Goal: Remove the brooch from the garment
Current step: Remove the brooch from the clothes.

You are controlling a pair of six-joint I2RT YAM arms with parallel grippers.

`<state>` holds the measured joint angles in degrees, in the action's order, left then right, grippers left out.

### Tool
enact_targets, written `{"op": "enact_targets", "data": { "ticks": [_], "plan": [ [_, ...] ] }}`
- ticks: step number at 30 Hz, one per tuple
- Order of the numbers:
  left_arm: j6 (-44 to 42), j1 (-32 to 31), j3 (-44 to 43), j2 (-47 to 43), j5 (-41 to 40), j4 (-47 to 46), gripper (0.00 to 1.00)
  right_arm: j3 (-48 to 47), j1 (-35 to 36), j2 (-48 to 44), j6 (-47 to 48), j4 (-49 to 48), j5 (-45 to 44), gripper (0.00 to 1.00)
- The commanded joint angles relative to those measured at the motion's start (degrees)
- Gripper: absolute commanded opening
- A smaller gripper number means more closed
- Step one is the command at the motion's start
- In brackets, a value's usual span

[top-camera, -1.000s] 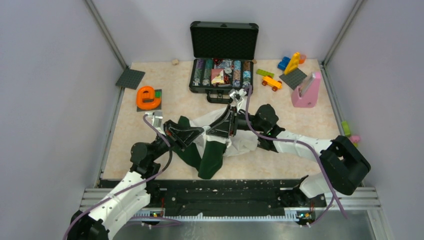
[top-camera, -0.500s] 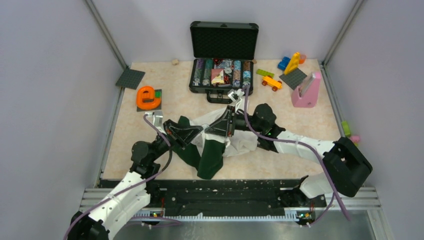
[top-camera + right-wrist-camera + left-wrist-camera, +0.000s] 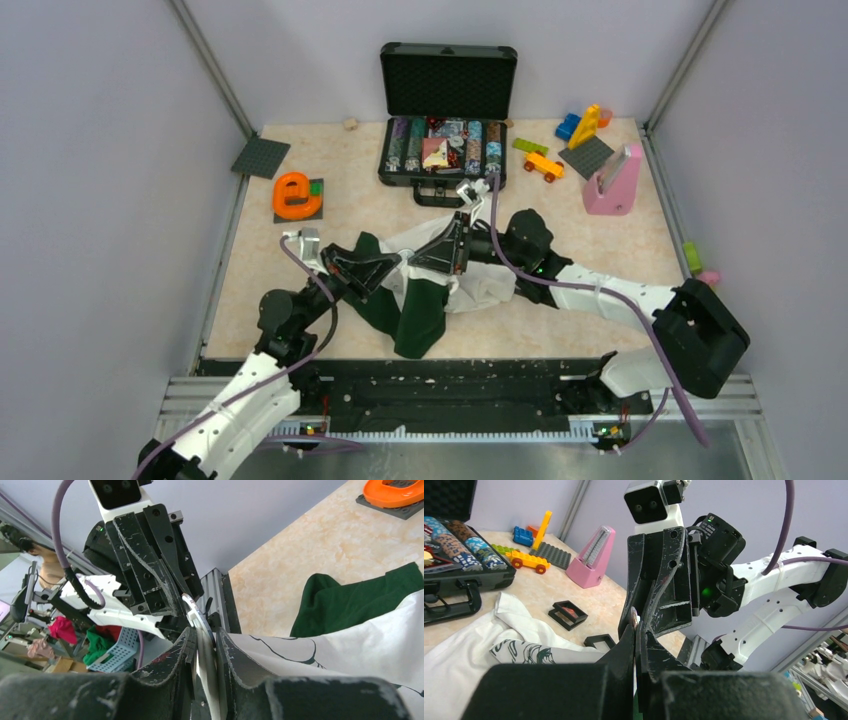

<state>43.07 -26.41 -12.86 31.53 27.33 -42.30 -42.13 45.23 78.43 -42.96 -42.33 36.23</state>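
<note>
The garment [image 3: 470,290] is white with dark green parts and lies crumpled at the table's middle. It also shows in the left wrist view [image 3: 484,630] and the right wrist view [image 3: 350,640]. My left gripper [image 3: 392,266] and right gripper [image 3: 428,262] meet tip to tip over it. The left gripper [image 3: 636,630] is shut, with a white sliver of cloth between its fingers. The right gripper [image 3: 205,632] is slightly open around an upright white fold of the garment. A tiny dark reddish bit [image 3: 634,616] sits at the meeting tips; I cannot tell if it is the brooch.
An open black case [image 3: 447,110] of chips stands at the back, with the orange letter "e" [image 3: 292,195] at left. A pink metronome [image 3: 612,182], an orange toy car [image 3: 543,165] and bricks are at back right. Small black frames [image 3: 569,614] lie by the garment.
The left arm's wrist has shifted slightly to the left. The right gripper stayed at about the same height. The left gripper stays shut and the right one has narrowed at the garment.
</note>
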Motion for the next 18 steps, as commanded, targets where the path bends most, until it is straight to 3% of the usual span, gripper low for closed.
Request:
{"op": "enact_targets", "data": {
  "ticks": [1,6,12,18],
  "plan": [
    [-0.4,-0.2,0.2,-3.4,-2.2,-5.5,0.00,0.5,-1.2,-1.7,1.5,0.8,-6.0,0.20],
    [-0.5,-0.2,0.2,-3.5,-2.2,-5.5,0.00,0.5,-1.3,-1.8,1.4,1.1,-6.8,0.20],
    [-0.2,-0.2,0.0,-2.6,-1.6,-6.0,0.00,0.6,-1.3,-0.6,0.1,-4.8,-0.9,0.52],
    [1.8,-0.2,-0.2,-0.6,0.0,-9.4,0.00,-0.9,-0.6,2.0,-1.0,-7.4,2.0,0.52]
  ]
}}
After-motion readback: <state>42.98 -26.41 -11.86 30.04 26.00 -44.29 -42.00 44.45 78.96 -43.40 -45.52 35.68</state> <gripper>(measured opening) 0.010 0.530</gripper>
